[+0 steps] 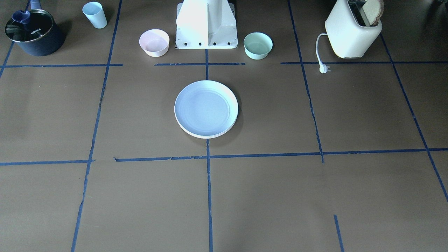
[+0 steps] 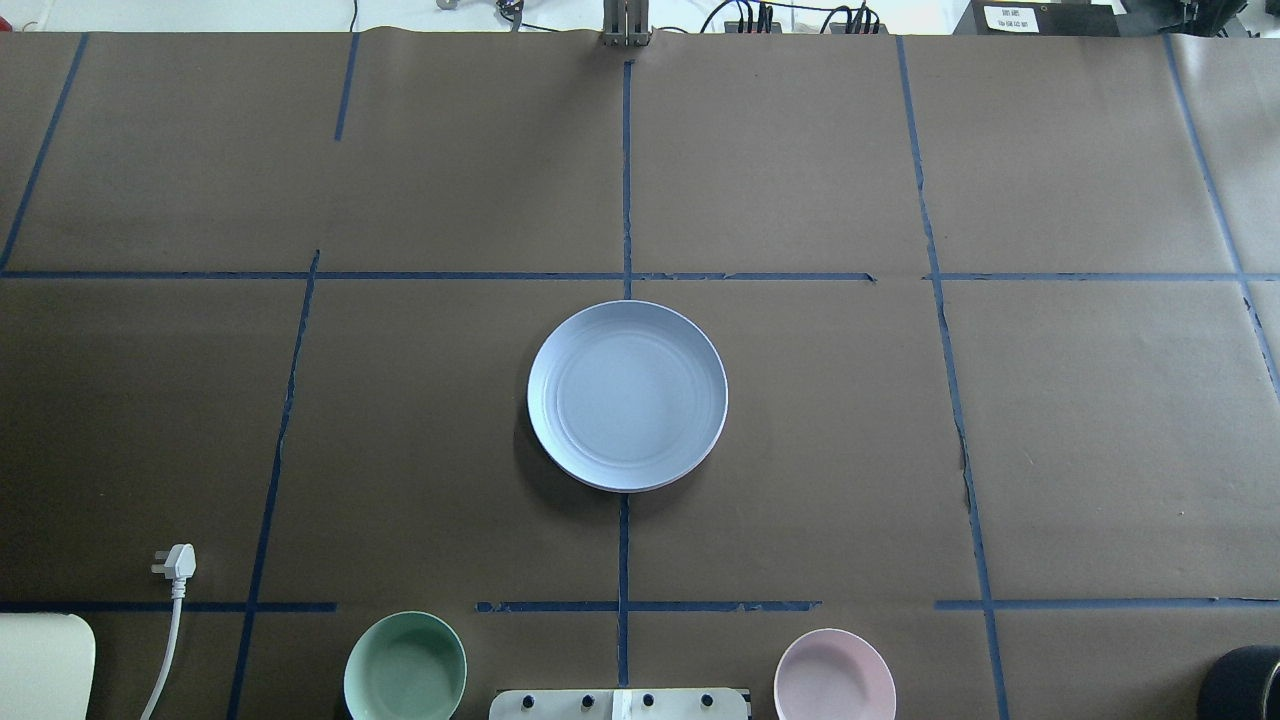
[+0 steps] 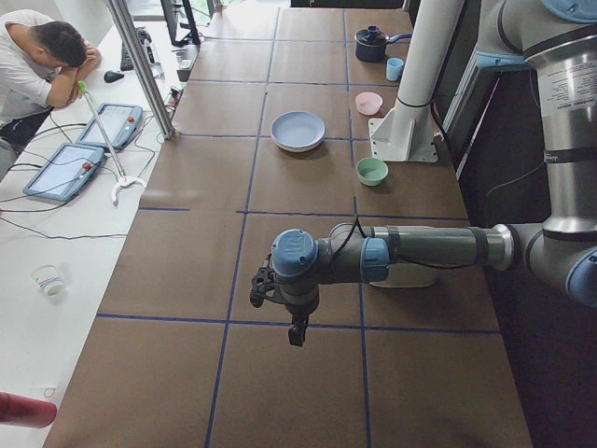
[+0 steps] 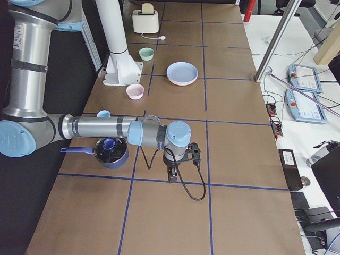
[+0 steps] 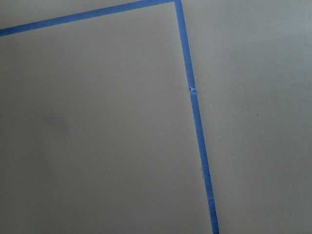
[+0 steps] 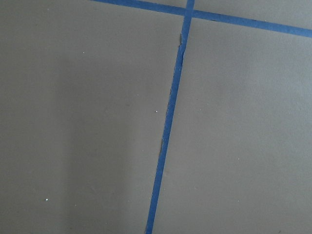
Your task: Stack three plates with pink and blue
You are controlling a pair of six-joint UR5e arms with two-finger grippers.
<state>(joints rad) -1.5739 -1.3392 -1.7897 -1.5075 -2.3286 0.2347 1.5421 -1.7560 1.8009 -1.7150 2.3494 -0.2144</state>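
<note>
The light blue plate [image 1: 205, 107] lies on top of a stack at the table's centre, and also shows in the overhead view [image 2: 627, 393]. A cream-white rim [image 1: 210, 135] shows under it at the stack's edge. I cannot pick out the pink plate for sure. Both arms are far from the stack. My left gripper [image 3: 297, 334] hangs over bare table at the left end, in the exterior left view only. My right gripper [image 4: 172, 175] hangs over the right end, in the exterior right view only. I cannot tell whether either is open or shut. Both wrist views show only brown table and blue tape.
A small pink bowl [image 1: 154, 42] and a mint-green bowl [image 1: 258, 45] flank the robot's base [image 1: 206, 26]. A toaster [image 1: 352, 31] with its loose plug [image 1: 324, 69], a dark pot [image 1: 34, 35] and a blue cup [image 1: 95, 14] stand along the robot's side. An operator [image 3: 42, 65] sits beyond the table.
</note>
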